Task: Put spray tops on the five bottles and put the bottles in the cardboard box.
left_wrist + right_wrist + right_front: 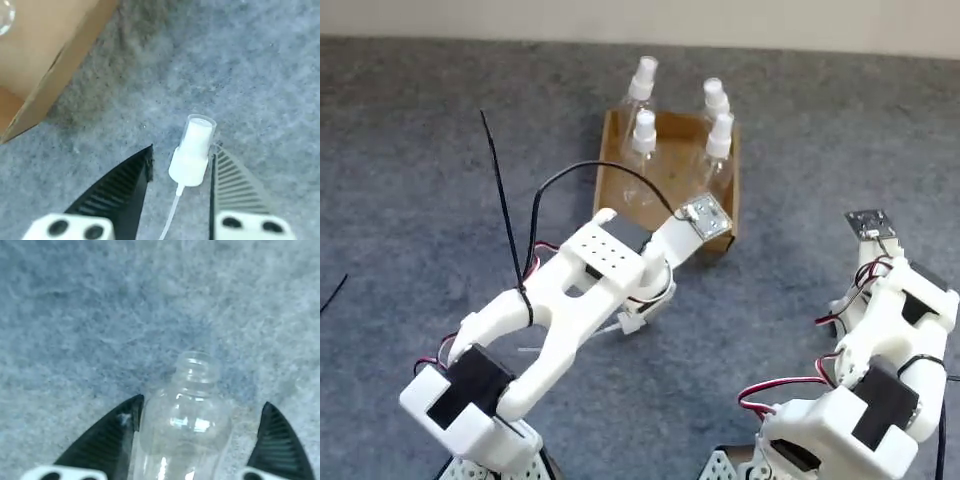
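A white spray top with its thin dip tube lies on the grey carpet between the fingers of my left gripper. That gripper is open and sits just in front of the cardboard box. A clear bottle with a bare neck and no top sits between the wide-spread fingers of my right gripper, which is open. The black finger is close against the bottle's side. In the high view the cardboard box holds several upright bottles with white spray tops on.
The left arm stretches across the middle of the carpet to the box's front corner. The right arm is folded up at the right side. A black cable stands up left of the box. Bare carpet lies at the far left.
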